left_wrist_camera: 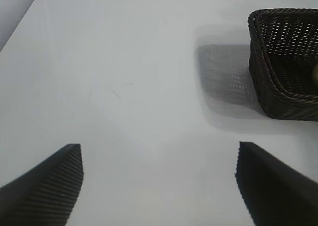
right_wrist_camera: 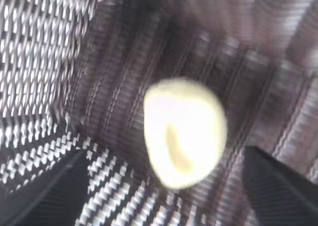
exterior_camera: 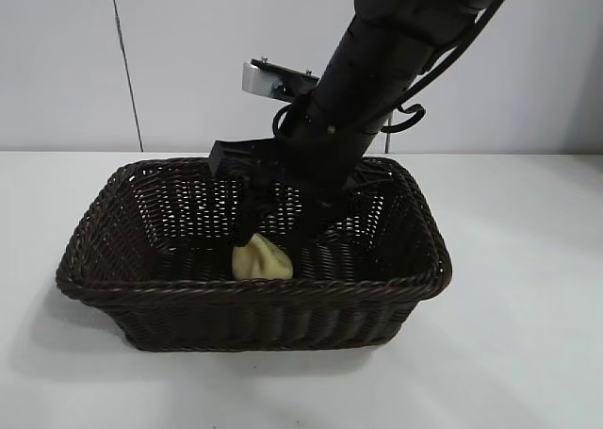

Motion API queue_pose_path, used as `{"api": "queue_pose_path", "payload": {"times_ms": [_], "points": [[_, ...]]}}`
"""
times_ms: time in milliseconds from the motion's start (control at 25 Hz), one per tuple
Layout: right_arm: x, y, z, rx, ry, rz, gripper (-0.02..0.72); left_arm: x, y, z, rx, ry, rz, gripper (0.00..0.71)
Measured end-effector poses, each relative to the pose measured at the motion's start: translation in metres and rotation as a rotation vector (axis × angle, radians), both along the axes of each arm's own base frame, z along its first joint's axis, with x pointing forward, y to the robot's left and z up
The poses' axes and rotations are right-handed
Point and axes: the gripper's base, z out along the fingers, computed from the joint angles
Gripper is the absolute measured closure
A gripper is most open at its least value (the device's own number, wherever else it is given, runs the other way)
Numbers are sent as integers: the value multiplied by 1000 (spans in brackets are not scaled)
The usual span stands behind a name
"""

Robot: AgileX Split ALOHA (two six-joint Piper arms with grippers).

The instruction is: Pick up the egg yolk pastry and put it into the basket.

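Wicker basket, dark brown and tightly woven with a braided rim, holds the smooth pale yellow egg yolk pastry on its floor. The right gripper hangs above it, fingers spread wide, gripping nothing. The left gripper gapes over bare white table.

Woven wicker, matt dough, ribbed black fingers

The basket is dark brown wicker, rough and open-weave, with a braided rim. The egg yolk pastry looks smooth, matt and pale yellow. The table is smooth, matt white; the left gripper fingers look finely ribbed black plastic.
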Motion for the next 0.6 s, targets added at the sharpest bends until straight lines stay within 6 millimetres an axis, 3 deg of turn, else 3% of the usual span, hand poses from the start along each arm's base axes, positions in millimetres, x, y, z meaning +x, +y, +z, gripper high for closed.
{"api": "queue_pose_path", "payload": {"times_ms": [200,600], "points": [[-5,-2,11,0,19,16,78,0,0,0,0,0,0,104],[4,1,81,7,-70,20,72,0,0,0,0,0,0,104]]}}
